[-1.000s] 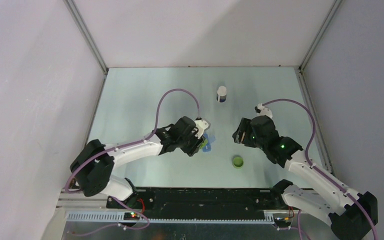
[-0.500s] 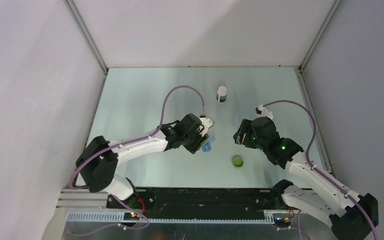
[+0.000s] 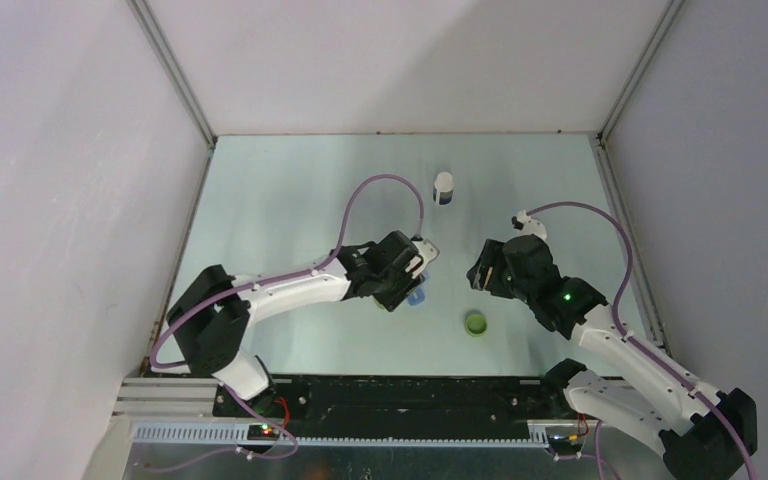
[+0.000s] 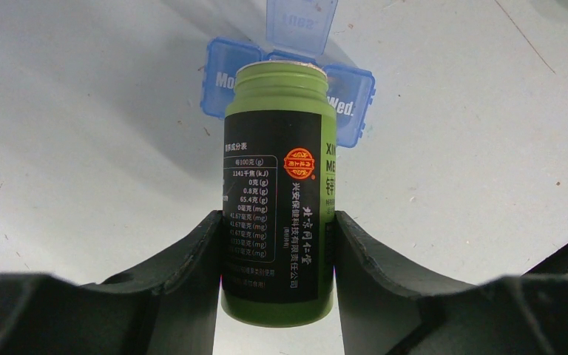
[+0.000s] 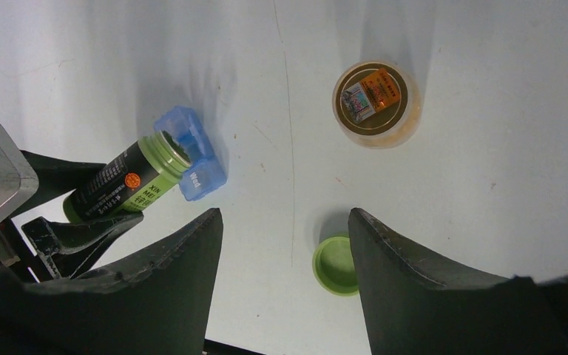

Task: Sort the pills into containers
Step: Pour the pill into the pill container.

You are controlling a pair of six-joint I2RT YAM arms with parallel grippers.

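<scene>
My left gripper [image 4: 277,222] is shut on a green bottle [image 4: 277,192] with a black label and no cap. The bottle is tipped, its open mouth over a blue pill organizer [image 4: 351,103] marked with weekdays, one lid [image 4: 301,22] flipped up. From above, the left gripper [image 3: 412,280] covers most of the organizer [image 3: 418,297]. My right gripper [image 5: 285,218] hangs open over the table with nothing between its fingers, to the right of the organizer [image 5: 192,159]. No pills show in any view.
A green cap [image 5: 333,265] lies upside down on the table below the right gripper, also seen near the front [image 3: 476,323]. A small round container [image 5: 376,103] stands farther back, white-topped from above [image 3: 444,187]. Enclosure walls [image 3: 80,200] ring the table.
The left arm has turned the green bottle a little, over the blue organizer. The right arm has hardly moved.
</scene>
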